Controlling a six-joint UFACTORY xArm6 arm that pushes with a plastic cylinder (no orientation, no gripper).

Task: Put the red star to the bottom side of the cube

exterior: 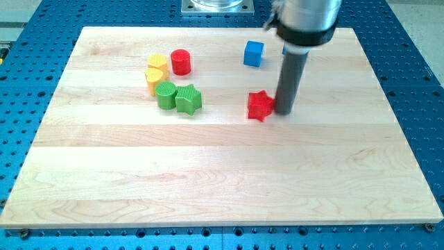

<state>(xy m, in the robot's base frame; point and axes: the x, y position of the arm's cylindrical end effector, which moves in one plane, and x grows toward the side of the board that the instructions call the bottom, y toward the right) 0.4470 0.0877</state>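
Now my tip [284, 112] touches the red star's [260, 105] right side, below the blue cube [254, 53].

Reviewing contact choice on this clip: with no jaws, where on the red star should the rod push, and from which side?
My tip sits at the red star's right edge. The star lies below the blue cube, slightly toward the view's right. Probably best to press its right-hand points, nudging leftward until it is squarely under the cube; contact between two points should limit spinning.
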